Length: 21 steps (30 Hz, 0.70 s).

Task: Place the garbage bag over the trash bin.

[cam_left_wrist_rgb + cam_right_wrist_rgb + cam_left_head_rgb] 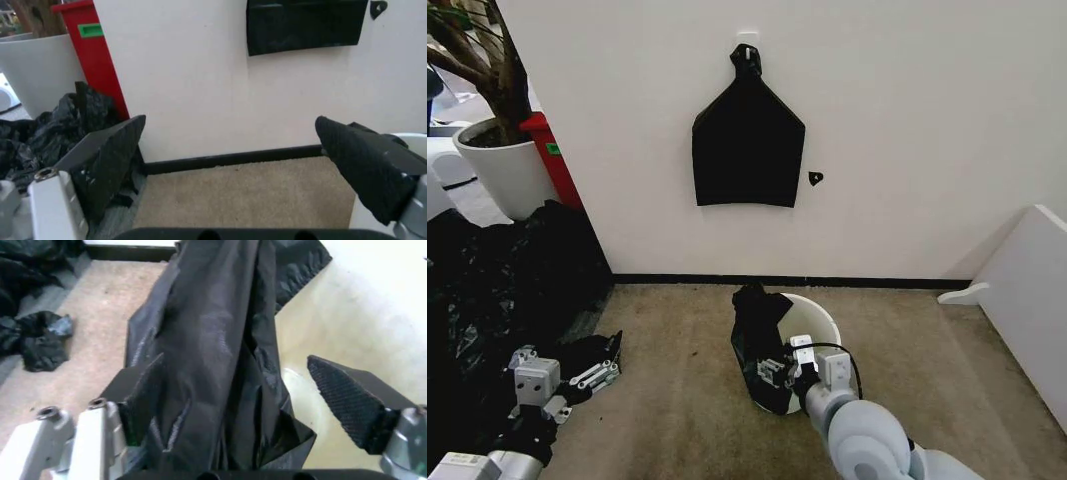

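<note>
Centrally, a thin, wrinkled glossy black garbage bag is draped over the near-left rim of a round white plastic trash bin on beige carpet. It is straddled by the right gripper, jaws wide. Leftward, the left gripper is held higher, jaws wide, empty.

Left gripper sat wide open over the carpet, facing the wall, red bin and black plastic off to one side.
</note>
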### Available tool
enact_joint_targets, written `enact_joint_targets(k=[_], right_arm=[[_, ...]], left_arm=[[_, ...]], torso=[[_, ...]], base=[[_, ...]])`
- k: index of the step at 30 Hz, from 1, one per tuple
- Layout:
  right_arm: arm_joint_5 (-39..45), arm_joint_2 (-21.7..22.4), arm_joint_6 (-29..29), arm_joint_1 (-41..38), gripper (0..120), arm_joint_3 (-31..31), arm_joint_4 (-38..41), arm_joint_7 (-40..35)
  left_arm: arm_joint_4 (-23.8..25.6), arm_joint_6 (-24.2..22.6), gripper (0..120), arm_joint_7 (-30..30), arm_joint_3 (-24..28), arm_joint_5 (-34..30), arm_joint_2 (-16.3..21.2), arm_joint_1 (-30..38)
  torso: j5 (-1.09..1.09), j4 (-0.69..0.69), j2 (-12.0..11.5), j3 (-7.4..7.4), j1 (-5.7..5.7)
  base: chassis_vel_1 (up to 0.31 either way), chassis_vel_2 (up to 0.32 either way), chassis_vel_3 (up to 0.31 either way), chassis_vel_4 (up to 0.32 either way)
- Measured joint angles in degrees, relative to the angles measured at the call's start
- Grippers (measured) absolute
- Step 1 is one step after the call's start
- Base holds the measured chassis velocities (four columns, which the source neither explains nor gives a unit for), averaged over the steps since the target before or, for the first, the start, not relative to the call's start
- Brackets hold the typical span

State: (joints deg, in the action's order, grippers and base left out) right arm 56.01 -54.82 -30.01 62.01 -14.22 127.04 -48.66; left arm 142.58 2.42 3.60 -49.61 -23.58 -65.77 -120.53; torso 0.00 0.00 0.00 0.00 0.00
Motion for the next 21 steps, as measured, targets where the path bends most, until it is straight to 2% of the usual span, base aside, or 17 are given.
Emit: enact_joint_targets(k=[21], right_arm=[[0.3, -3.2, -0.2, -1.6, 79, -2.6, -2.9, -3.1]], left_arm=[[-0.1, 0.3, 100, -0.4, 0.4, 0.4, -0.5, -0.1]], torso=[[-0.01, 0.0, 0.0, 0.0, 0.0]], base=[[0.0, 0.0, 0.0, 0.0]])
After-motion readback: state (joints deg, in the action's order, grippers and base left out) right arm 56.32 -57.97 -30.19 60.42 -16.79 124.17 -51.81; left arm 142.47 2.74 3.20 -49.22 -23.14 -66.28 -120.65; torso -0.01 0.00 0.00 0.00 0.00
